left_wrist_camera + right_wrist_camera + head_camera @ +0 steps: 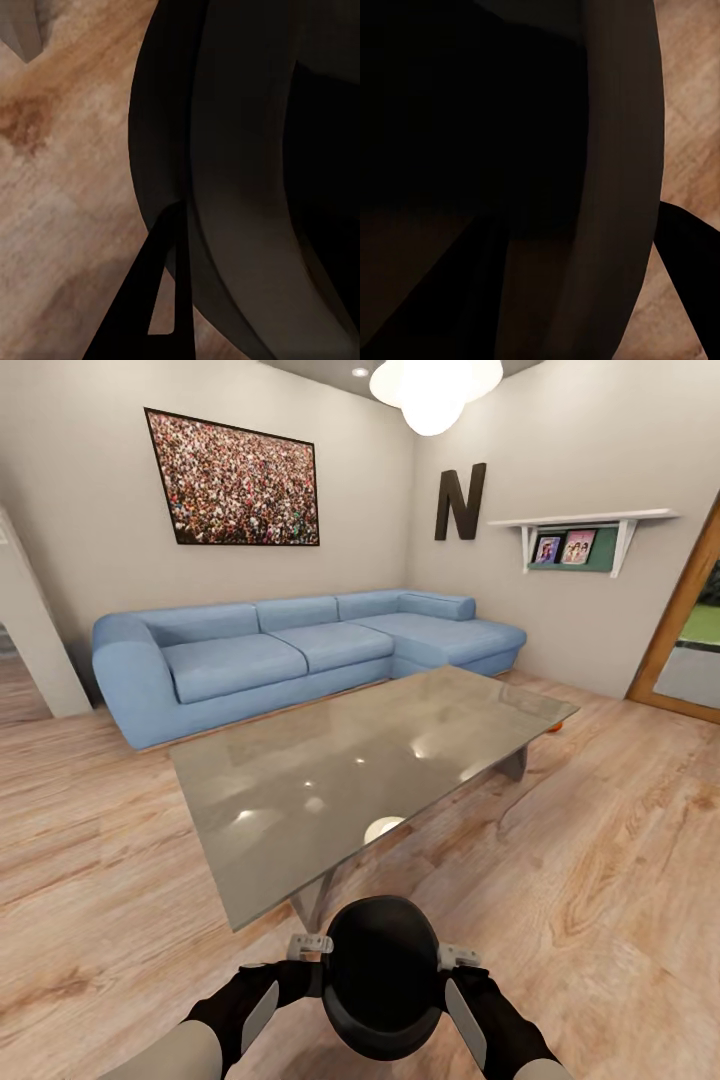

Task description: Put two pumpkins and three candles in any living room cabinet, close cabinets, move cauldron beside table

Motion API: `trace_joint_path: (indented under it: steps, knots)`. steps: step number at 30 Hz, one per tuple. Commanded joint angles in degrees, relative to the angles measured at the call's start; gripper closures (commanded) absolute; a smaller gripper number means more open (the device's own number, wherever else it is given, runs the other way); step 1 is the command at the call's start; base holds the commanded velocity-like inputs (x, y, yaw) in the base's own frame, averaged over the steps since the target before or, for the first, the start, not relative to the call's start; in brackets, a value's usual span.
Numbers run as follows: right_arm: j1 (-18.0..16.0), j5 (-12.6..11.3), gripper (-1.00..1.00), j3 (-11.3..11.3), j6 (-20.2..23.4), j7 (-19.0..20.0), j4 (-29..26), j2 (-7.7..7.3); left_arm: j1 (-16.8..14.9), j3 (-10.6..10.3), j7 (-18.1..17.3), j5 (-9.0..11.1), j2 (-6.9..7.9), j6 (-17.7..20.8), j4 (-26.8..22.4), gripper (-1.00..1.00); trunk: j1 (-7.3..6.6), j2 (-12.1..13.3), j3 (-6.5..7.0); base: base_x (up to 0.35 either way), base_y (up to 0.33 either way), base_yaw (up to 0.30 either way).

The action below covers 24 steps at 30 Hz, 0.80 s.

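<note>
The matte-black cauldron (383, 975) hangs low in front of me in the head view, just short of the near corner of the glossy grey glass table (330, 780). My left gripper (312, 950) is shut on its left rim and my right gripper (452, 960) on its right rim. The left wrist view has the cauldron's rim (240, 187) close up, with one dark finger (161, 300) outside it. The right wrist view has the rim (615, 187) and a finger (690, 262) over the floor. A small orange pumpkin (556, 727) peeks out on the floor past the table's far right corner, mostly hidden.
A long blue corner sofa (280, 655) runs along the back walls behind the table. A white wall shelf (580, 535) hangs at the right, and a wood-framed doorway (690, 640) opens at the far right. Wooden floor (620, 880) stretches on both sides of the table.
</note>
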Motion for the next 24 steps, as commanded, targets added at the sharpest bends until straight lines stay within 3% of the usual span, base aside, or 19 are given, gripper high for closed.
trace_joint_path:
  steps: [1,7,24]
  knots:
    - [-0.04,1.71,1.00,-0.56,0.44,-1.30,-0.22,0.07,0.03,-0.21,0.08,-0.08,-0.14,0.26,-0.13,1.00,-0.02,-0.03,-0.05,0.000,0.000,0.001]
    - [-0.04,1.71,1.00,-0.56,0.44,-1.25,-0.22,0.07,-0.01,-0.21,0.08,-0.08,-0.14,0.22,-0.13,1.00,-0.02,-0.03,-0.05,0.000,0.000,0.000]
    - [-0.04,1.71,1.00,-0.73,0.44,-1.23,-0.22,0.07,0.01,-0.21,0.08,-0.08,-0.14,0.24,-0.13,1.00,0.42,-0.25,-3.81,0.000,0.000,0.000]
